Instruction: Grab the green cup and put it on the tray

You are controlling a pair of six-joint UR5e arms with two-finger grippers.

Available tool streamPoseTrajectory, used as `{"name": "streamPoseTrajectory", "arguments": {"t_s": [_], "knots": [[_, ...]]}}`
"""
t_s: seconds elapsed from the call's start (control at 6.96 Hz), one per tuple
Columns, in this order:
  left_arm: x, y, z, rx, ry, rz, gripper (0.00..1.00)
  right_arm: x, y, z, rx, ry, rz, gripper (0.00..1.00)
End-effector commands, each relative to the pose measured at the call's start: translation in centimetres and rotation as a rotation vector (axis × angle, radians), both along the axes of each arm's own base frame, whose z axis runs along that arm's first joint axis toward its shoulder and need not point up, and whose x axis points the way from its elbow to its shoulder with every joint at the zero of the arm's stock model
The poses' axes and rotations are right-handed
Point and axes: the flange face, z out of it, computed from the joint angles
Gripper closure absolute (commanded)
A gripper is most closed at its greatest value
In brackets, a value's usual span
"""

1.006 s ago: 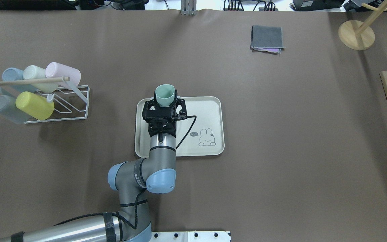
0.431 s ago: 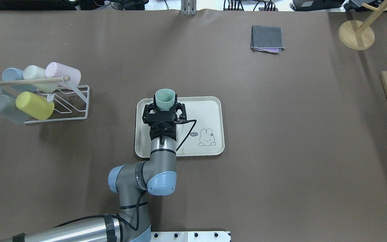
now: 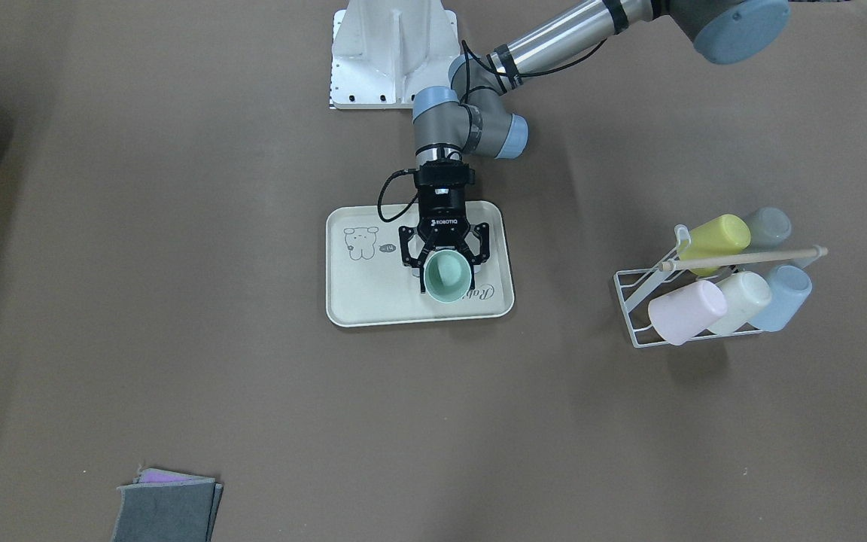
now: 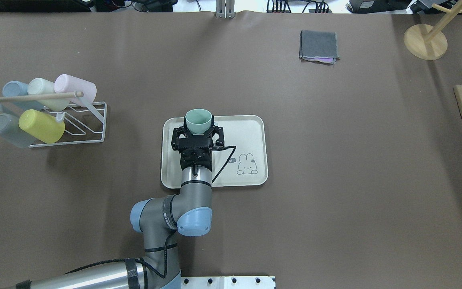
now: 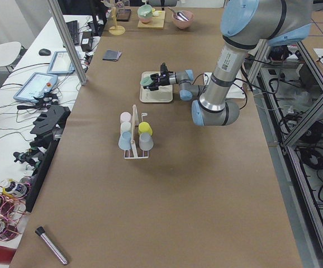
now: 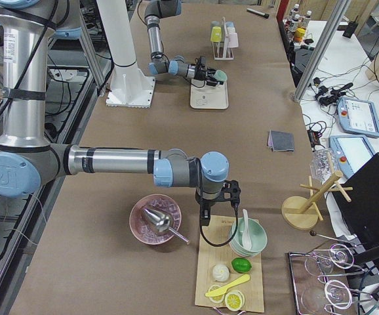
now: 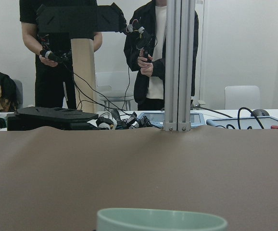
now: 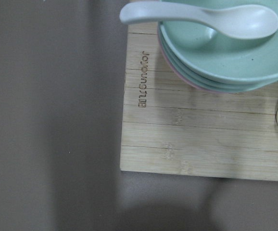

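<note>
1. Green cup (image 4: 198,119) stands mouth-up over the tray (image 4: 251,132), at the tray's edge farthest from the robot and toward its left corner. In the front view it sits inside the rim.
2. Our left hand (image 4: 198,126) reaches in level from the robot's side, with its two fingers parting on opposite sides of the cup below the lip. We read this side grip as a way to keep the mouth up and leave the base free to land flat.
3. Our left wrist view shows only the cup's rim, level along the bottom, which fits an upright hold.
4. We cannot tell whether the base touches the tray.
5. We judge this to be the set-down. Once the base rests, the fingers need to finish parting and draw straight back without nudging the cup.
6. The wire rack (image 4: 90,120) with the other cups stands well apart on the counter (image 4: 335,160), clear of this move.
7. Our right hand (image 6: 233,195) hangs over a wooden board (image 8: 177,139), well apart, seemingly parked out of the way. Its fingers are apart.
</note>
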Motion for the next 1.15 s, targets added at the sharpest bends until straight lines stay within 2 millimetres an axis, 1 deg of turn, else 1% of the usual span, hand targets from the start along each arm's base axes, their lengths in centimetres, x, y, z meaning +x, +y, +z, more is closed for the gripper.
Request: {"name": "streamPoseTrajectory", "arguments": {"t_s": [0.0,0.43,0.86,1.01], "knots": [[-0.4,0.7,-0.5,0.037,0.004,-0.065,0.17,0.0,-0.1,-0.3,0.005,-0.001,0.001,0.00],[-0.1,1.4,-0.2,0.040,-0.001,-0.065,0.17,0.0,0.0,0.0,0.002,0.003,-0.001,0.00],[0.1,1.6,0.4,0.038,-0.013,-0.061,0.17,0.1,0.0,-0.1,0.002,0.000,0.001,0.00],[0.4,2.2,0.7,0.037,-0.019,-0.052,0.17,0.1,0.0,-0.1,0.003,-0.001,0.000,0.00]]}}
